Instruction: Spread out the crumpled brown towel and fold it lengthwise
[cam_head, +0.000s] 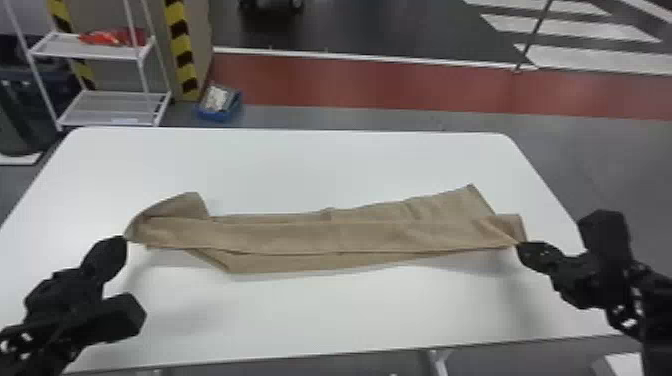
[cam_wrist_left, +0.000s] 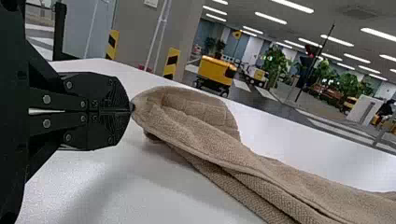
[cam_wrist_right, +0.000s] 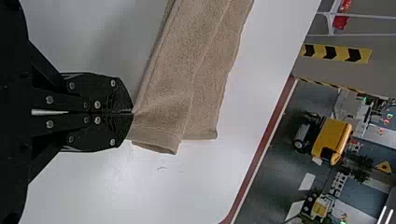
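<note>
Left gripper (cam_head: 123, 240) clenched on the brown towel (cam_head: 320, 237)'s left end, right gripper (cam_head: 520, 244) on its right.
Pinched cloth is hidden at left; across the table (cam_head: 300, 165), the top layer covers cloth beneath; the right arm (cam_head: 612, 280) is cut off.

From the head we look forward and down, farther back from the left gripper (cam_head: 125, 239) and right gripper (cam_head: 519, 244); from each wrist we look out close behind its fingertips, all sharing the towel (cam_head: 310, 236) between them and the tabletop (cam_head: 300, 320)
</note>
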